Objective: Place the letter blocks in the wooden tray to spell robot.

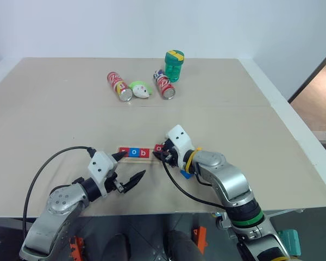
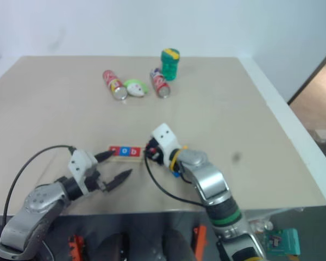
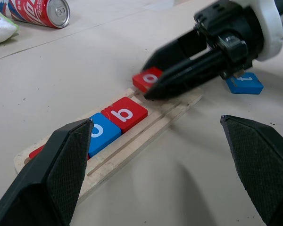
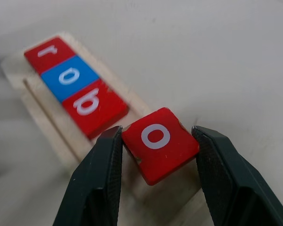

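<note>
Over wooden tray (image 3: 146,134): right gripper (image 4: 155,155) clamps red "o" block (image 4: 159,143).
Tray holds r, o, b; left gripper (image 1: 131,167) gapes wide beside it.

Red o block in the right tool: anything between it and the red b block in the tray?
Nothing: in the right wrist view the red o block sits just past the red b block, over bare wooden tray.

The two head views looked forward and down from above the table's (image 1: 54,109) near edge, taking in both arms and the far cans (image 1: 119,86). The left wrist camera sat low and close, facing right along the wooden tray (image 3: 146,134). The right wrist camera hung closer, facing left, sharing that tray (image 4: 47,127).
</note>
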`<state>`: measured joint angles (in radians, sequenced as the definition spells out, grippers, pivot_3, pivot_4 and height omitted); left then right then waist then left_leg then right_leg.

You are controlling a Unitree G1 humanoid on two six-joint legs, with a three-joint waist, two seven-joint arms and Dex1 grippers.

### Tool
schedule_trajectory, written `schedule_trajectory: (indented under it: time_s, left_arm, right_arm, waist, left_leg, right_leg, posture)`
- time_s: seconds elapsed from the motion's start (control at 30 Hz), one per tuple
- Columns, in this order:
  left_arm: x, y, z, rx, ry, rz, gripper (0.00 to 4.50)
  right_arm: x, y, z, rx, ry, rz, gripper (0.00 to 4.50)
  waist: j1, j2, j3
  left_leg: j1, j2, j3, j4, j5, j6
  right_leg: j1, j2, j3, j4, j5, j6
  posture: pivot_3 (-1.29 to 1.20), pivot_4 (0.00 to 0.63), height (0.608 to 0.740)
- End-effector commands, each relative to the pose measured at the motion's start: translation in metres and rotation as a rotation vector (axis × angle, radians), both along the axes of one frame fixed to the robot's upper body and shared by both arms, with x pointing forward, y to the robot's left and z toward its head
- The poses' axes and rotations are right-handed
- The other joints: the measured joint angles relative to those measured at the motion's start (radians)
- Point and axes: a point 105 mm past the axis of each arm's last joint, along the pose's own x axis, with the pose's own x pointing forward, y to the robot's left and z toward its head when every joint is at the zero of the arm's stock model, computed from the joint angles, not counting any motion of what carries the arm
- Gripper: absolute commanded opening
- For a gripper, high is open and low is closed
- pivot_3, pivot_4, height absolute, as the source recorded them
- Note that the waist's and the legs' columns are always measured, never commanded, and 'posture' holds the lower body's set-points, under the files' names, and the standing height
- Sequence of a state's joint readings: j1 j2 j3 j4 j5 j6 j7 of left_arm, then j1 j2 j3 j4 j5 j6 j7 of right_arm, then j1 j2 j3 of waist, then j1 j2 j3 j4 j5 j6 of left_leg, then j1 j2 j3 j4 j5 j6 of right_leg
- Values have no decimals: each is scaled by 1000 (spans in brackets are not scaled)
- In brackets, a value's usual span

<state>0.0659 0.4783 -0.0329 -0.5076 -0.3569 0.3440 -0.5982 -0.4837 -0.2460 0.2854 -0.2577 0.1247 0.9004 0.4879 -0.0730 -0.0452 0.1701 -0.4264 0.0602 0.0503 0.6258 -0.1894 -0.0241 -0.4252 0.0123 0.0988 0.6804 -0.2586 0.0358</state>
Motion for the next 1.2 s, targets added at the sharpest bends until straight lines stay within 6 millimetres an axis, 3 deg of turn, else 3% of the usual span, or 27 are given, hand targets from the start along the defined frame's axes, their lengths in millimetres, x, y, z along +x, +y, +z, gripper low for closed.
schedule_trajectory:
  time_s: [0.03,0.57,0.87,1.2]
  left_arm:
    - [0,-3,11,-16,-53,-12,4500]
    - [0,-3,12,-17,-54,-10,4500]
    - [0,-4,11,-18,-48,-9,4500]
    - [-1,-7,9,-20,-41,-18,4500]
  right_arm:
    - [-10,12,11,28,-40,60,1716]
    - [-5,21,11,15,-53,48,1716]
    - [-4,18,6,8,-36,27,1716]
    - [-2,13,15,24,-54,-11,1716]
  waist:
    - [-1,0,0]
    - [-1,0,0]
    - [-1,-1,0]
    - [-1,-1,0]
  left_leg:
    - [0,0,0,0,0,0]
    - [0,0,0,0,0,0]
    - [0,0,0,1,0,0]
    - [0,0,0,2,0,0]
  right_leg:
    - [0,0,0,0,0,0]
    - [0,0,0,0,0,0]
    - [0,0,0,0,0,0]
    - [1,0,0,0,1,0]
  posture:
    - [0,150,739]
    - [0,150,739]
    - [0,150,739]
    - [0,150,739]
